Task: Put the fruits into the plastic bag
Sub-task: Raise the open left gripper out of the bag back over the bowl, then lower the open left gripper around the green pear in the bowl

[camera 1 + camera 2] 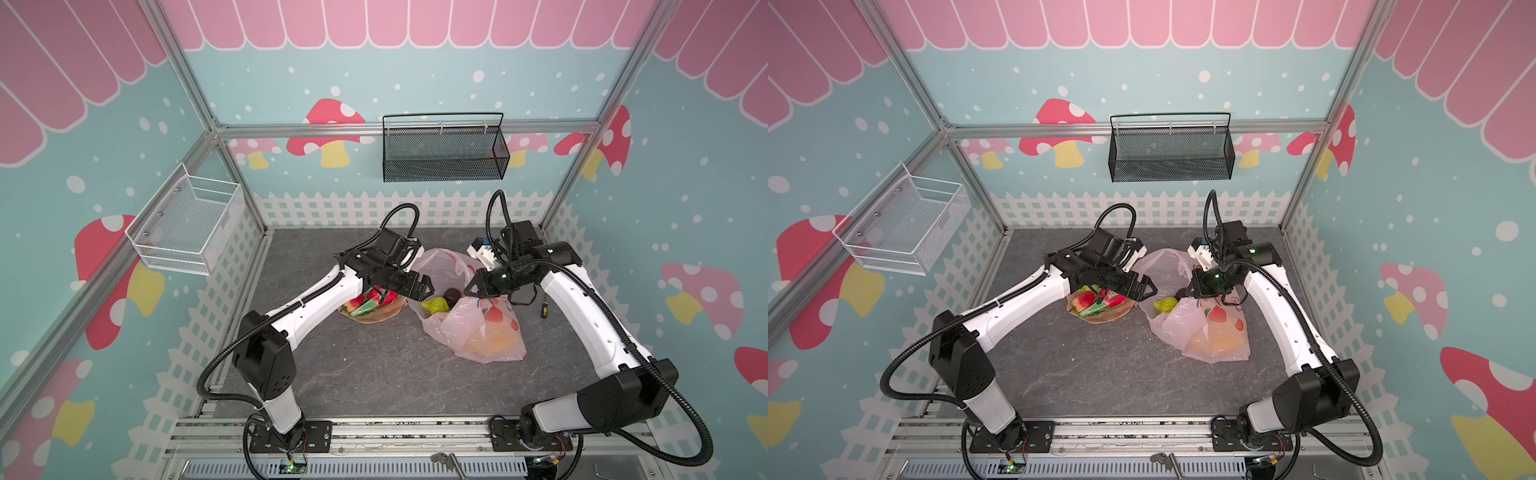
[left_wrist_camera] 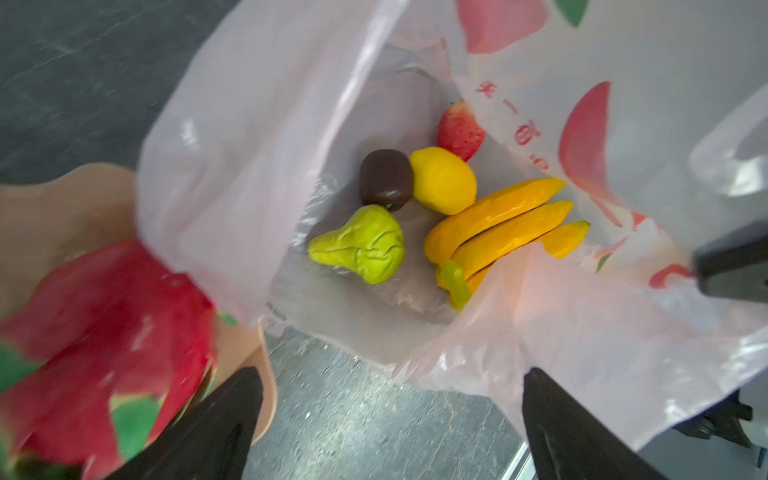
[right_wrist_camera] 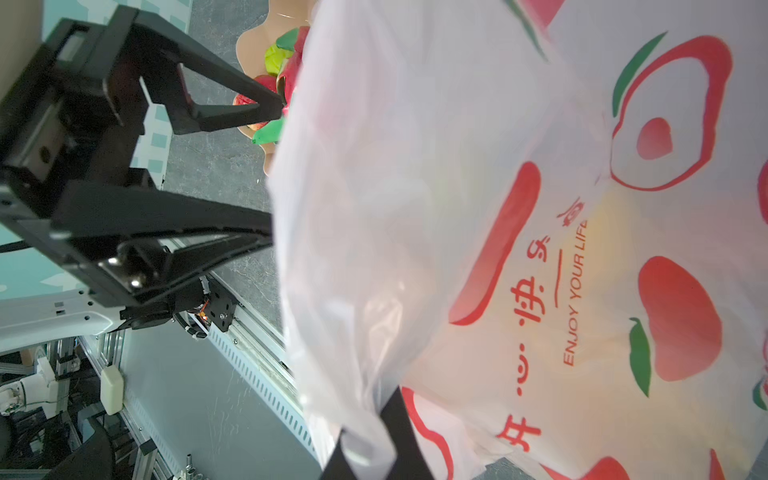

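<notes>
well, on the left the left gripper [image 1: 424,289] hangs with its jaws spread wide and nothing between them, above the spot where the tan dish [image 1: 374,319] meets the plastic bag [image 1: 457,328]. the dish sits on the grey worktop [image 1: 353,374] toward the back, a little left of the middle, partly under that arm. it carries the red dragon fruit [image 1: 384,298] with green tips. other fruit beside it on the dish is too hidden to name.

just right of the dish, touching it, the bag lies with its mouth gaping toward the left gripper. the left wrist view looks straight in: a yellow-green pear [image 2: 365,247] is nearest the opening, and a dark brown fruit [image 2: 385,179] touches it. then come a round yellow fruit [image 2: 442,180], a red speckled fruit [image 2: 461,131] and the banana bunch [image 2: 498,224], all on the bag's inner film. orange shapes [image 1: 490,340] show through the film at the bag's near end.

on the right, the right gripper [image 3: 370,436] is clamped tight on the bag's upper edge, holding that side up off the worktop.
</notes>
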Controlling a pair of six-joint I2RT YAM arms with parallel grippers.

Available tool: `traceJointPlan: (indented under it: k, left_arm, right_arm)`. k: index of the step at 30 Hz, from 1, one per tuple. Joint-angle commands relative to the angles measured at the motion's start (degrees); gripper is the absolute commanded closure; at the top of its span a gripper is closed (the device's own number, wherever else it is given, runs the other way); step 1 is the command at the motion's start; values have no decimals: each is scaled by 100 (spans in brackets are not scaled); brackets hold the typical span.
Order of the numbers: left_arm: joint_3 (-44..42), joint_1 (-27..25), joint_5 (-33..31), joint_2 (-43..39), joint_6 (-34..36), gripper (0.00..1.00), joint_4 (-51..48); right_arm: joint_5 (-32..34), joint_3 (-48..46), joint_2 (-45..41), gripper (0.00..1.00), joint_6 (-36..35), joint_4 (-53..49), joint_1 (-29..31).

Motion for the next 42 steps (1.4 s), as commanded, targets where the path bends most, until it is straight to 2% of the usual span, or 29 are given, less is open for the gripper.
traceJointPlan:
  k: [1, 7, 13, 16, 23, 31, 42]
  left_arm:
    - [-347, 374, -406, -465, -16, 2, -387]
    - [-543, 1266, -506, -827, -65, 2, -696]
    - [24, 1714, -1485, -295, 140, 3, -1531]
    - [218, 1791, -1854, 19, 58, 3, -1705]
    - [720, 1821, -2148, 871, -266, 7, -1859]
    - [1116, 1815, -2052, 1698, -488, 12, -1844]
    - [1110, 1803, -2120, 2137, -597, 17, -1621]
  right_arm:
    - [-24, 38, 38, 100, -134, -35, 35]
    - [-15, 37, 39, 100, -142, -42, 39]
    - [-5, 59, 37, 100, -141, -61, 35]
    - [10, 52, 33, 100, -134, -59, 35]
    - [30, 56, 35, 100, -131, -54, 39]
    - [55, 52, 10, 100, -116, -56, 35]
    - [72, 58, -24, 100, -107, -68, 35]
